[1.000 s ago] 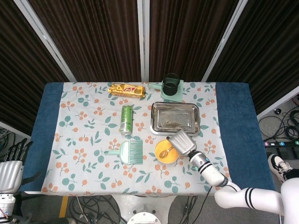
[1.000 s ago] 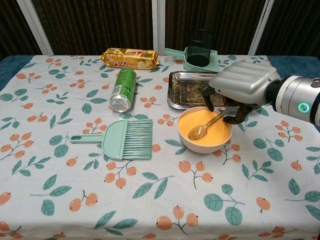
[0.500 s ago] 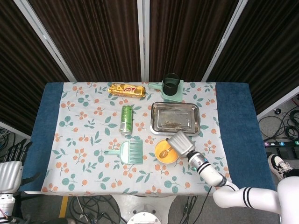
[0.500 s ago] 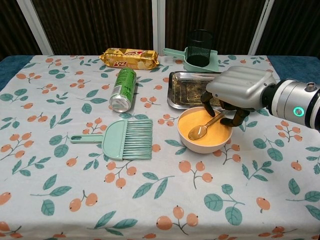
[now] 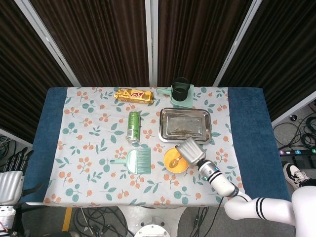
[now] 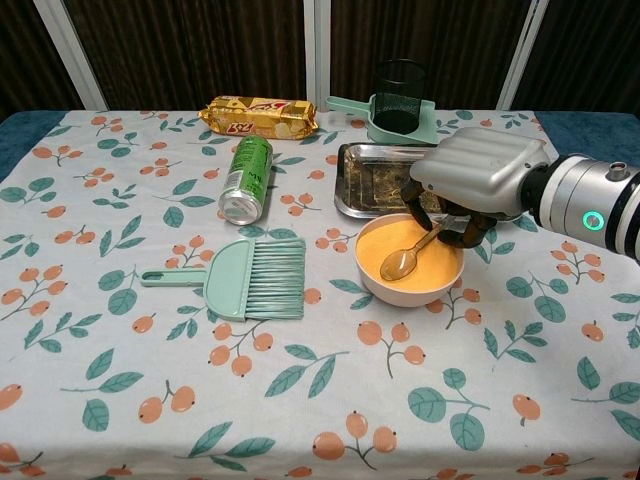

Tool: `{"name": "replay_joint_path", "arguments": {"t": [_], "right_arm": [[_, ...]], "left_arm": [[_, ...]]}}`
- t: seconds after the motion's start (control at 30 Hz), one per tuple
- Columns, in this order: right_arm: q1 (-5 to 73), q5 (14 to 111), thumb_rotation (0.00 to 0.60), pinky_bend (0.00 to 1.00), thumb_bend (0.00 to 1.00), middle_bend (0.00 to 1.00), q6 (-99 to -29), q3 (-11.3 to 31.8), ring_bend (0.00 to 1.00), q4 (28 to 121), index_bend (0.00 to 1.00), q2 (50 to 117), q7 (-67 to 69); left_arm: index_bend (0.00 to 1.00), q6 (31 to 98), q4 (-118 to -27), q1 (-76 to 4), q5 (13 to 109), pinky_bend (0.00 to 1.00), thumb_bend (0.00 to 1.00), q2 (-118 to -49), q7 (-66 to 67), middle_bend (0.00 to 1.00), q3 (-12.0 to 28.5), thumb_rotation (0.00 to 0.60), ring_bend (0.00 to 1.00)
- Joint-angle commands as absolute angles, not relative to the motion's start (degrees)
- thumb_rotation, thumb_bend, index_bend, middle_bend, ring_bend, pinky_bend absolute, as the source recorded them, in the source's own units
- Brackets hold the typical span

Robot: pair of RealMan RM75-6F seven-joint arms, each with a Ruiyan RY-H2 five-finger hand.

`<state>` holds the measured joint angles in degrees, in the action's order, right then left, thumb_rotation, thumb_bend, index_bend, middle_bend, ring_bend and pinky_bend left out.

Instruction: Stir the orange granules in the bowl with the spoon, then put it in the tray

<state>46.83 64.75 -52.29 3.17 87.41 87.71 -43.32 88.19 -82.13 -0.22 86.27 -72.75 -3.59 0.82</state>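
Chest view shows the right hand [image 6: 478, 182] hanging palm-down over the far right rim of the bowl [image 6: 384, 293]; its dark fingers [image 6: 473, 233] curl down and close around the upper end of the spoon's handle, so the hand appears to grip the spoon [image 6: 409, 256], though the contact itself is partly hidden under the silver back of the hand; the spoon lies slanted, its golden scoop resting on the orange granules [image 6: 432, 270] near the middle of the bowl, its handle rising toward the fingers. The bowl stands on the floral tablecloth [image 6: 300, 400], just in front of the metal tray [image 6: 368, 190], which lies flat behind the hand; beside the bowl to the left lies a green brush [image 6: 243, 279] with its bristles toward the bowl; farther back a green can [image 6: 246, 179] lies on its side, a yellow snack packet [image 6: 260, 116] behind it, and a black mesh cup [image 6: 400, 92] stands in a green holder near the tray's far edge. Head view shows the same right hand [image 5: 191, 151] over the bowl [image 5: 170, 166], and the left hand [image 5: 10, 183] off the table at the lower left corner, well apart from everything, holding nothing; how far its fingers spread I cannot tell.
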Motion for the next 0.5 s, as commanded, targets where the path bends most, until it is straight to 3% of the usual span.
{"name": "replay_joint_path", "arguments": {"t": [0.03,0.5], "right_arm": [[47.0,65.3,0.6,1.0,0.35,0.99,-53.0,3.3,1.0,87.8,0.58,87.3,-44.0],[51.4,72.0,0.6,1.0,0.46,0.99,-54.9,1.4,1.0,89.0,0.67,82.4,-62.1]], "left_arm": [[0.1,88.3,-82.1,-0.2,86.3,0.1,0.01,-72.7,-3.6,0.07,0.8,0.6,0.07],[0.1,88.3,-82.5,-0.1,86.5,0.1,0.01,-72.5,-3.7,0.07,0.8,0.6,0.07]]}}
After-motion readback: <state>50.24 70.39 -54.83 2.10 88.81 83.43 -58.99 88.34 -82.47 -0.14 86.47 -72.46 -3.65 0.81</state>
